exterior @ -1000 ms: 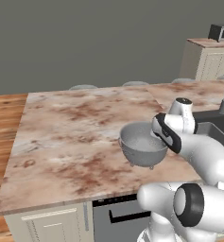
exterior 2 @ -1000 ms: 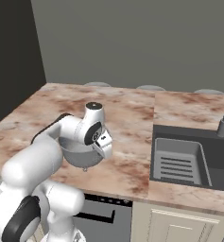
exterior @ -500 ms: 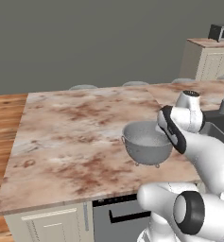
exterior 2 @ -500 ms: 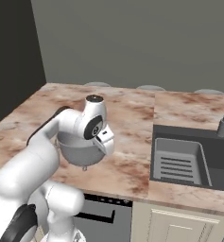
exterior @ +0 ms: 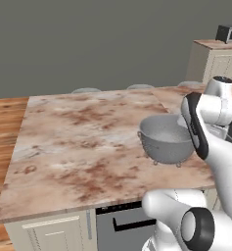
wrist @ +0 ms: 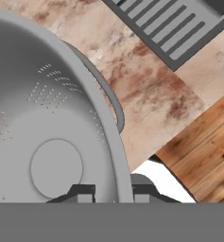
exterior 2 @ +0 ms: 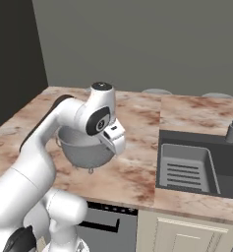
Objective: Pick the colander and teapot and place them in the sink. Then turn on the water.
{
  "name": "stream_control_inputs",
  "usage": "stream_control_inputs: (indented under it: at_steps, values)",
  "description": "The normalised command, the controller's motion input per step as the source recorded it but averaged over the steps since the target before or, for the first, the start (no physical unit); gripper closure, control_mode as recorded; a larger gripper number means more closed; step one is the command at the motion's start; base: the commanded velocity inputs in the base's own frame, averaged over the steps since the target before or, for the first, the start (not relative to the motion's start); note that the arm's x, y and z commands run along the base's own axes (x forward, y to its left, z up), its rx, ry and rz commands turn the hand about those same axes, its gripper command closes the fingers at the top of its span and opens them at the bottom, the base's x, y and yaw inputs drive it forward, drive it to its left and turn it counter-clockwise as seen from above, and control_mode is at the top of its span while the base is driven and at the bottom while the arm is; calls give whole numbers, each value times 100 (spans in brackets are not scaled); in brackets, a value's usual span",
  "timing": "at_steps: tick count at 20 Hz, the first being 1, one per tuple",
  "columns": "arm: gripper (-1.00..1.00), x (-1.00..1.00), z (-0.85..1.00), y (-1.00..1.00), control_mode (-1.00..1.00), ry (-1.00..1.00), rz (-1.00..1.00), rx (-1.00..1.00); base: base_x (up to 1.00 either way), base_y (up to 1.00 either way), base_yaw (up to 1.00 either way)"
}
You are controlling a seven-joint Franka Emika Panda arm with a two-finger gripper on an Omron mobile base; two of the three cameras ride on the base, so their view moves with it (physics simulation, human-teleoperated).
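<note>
Gripping the colander (wrist: 52,118) by its rim, the pincer (wrist: 113,194) has one fingertip inside the bowl and one outside, so the thin wall sits clenched between them at the bottom centre of the hand view. That edge hold looks chosen because the bowl is far wider than the pincer and the rolled rim is a part narrow enough to pinch.

In the left base view the colander (exterior: 167,138) sits right of centre, its small feet apparently just clear of the marble worktop (exterior: 83,142); in the right base view it (exterior 2: 83,147) hangs left of centre, partly behind the hand. Lifted this way it can probably pass over the worktop edge toward the sink (exterior 2: 226,170), which lies at the right of that frame with a grey ribbed tray (exterior 2: 187,170) in its near-left part.

The colander stays roughly upright, mouth facing up and feet down. Being round, it has no real long axis; a side loop handle (wrist: 111,101) runs along the rim toward the upper part of the hand view.
</note>
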Motion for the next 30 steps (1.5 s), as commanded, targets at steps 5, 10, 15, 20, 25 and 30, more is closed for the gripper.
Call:
stream_control_inputs:
  at_steps: [5, 10, 15, 20, 25, 30]
  values:
    - [100, -1, 62, 3, -100, -1, -3, 1, 0, 0, 0]
    - [100, -3, 57, 25, -100, -3, -5, 0, 0, 0, 0]
    - [100, -3, 18, 29, -100, 0, -7, 0, 0, 0, 0]
    - [100, -29, 0, 0, -100, 0, -16, 0, 0, 0, 0]
    - [100, -16, 0, 0, -100, -4, -11, 0, 0, 0, 0]
    - [100, -2, 0, 7, -100, -12, -2, 0, 0, 0, 0]
